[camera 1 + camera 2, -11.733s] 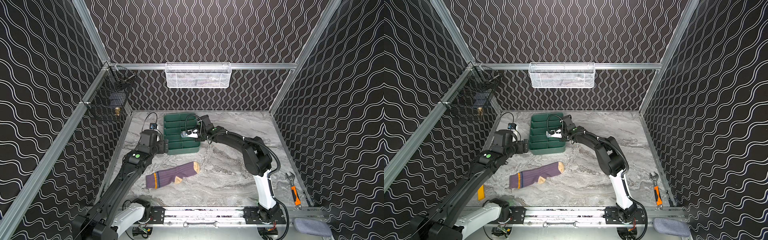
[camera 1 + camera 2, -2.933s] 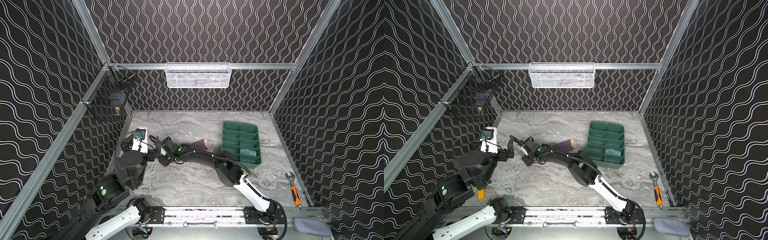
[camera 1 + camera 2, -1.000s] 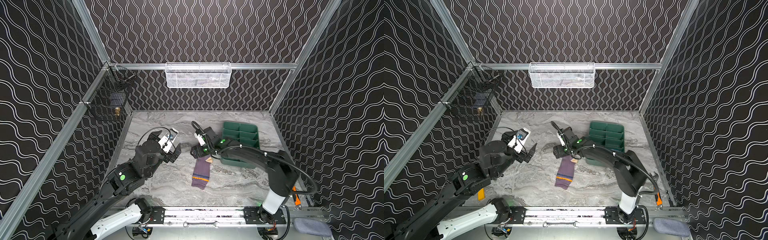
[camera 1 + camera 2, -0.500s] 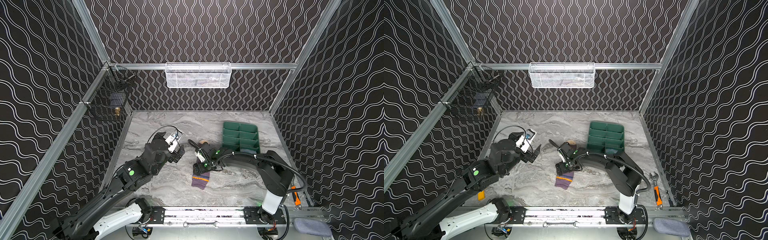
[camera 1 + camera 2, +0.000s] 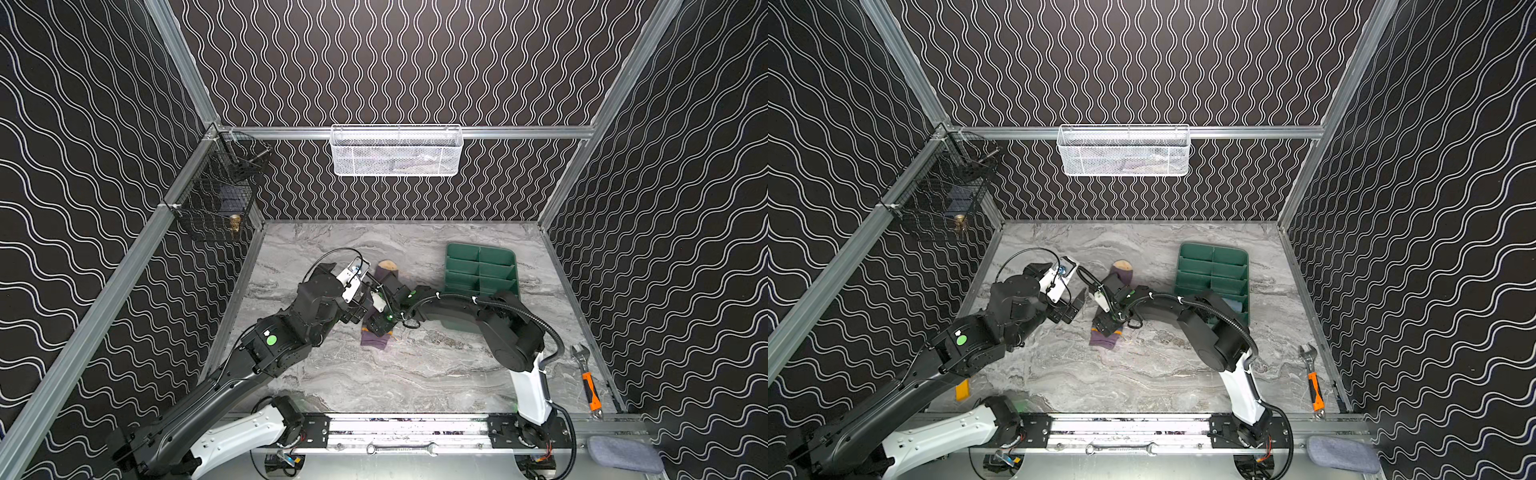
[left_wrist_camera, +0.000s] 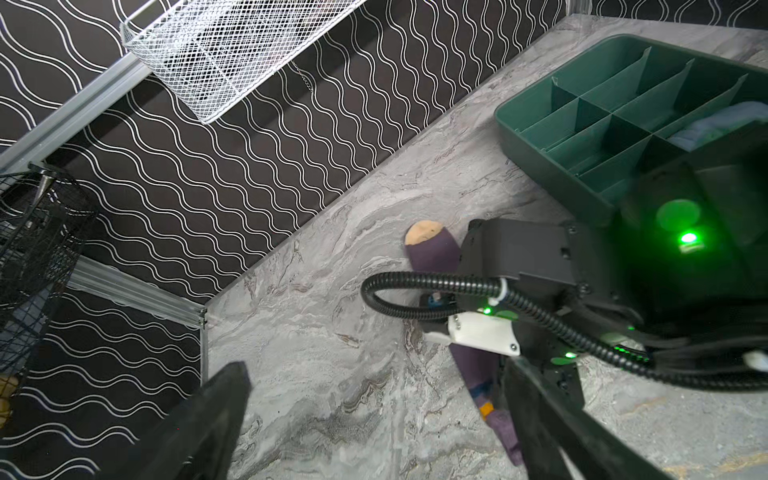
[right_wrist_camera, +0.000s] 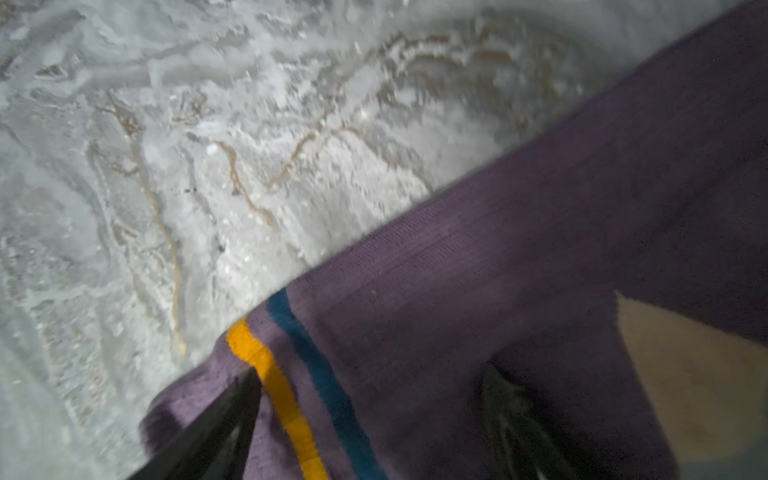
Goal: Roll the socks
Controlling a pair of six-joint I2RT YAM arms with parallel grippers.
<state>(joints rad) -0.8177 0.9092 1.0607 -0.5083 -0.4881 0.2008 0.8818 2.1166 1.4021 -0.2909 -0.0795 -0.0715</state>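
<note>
A purple sock point(image 5: 1105, 337) lies stretched out mid-table on the marble table point(image 5: 1142, 374), with its tan toe on the far side and its cuff on the near side. My right gripper point(image 7: 372, 390) sits low over the sock's striped leg, jaws spread wide and gripping nothing. My left gripper point(image 5: 1073, 308) hovers just left of the sock, jaws fully apart and empty. I judge the roll should start at the cuff: pinch both layers squarely, then turn evenly toward the toe while my left jaws steady the foot.
</note>
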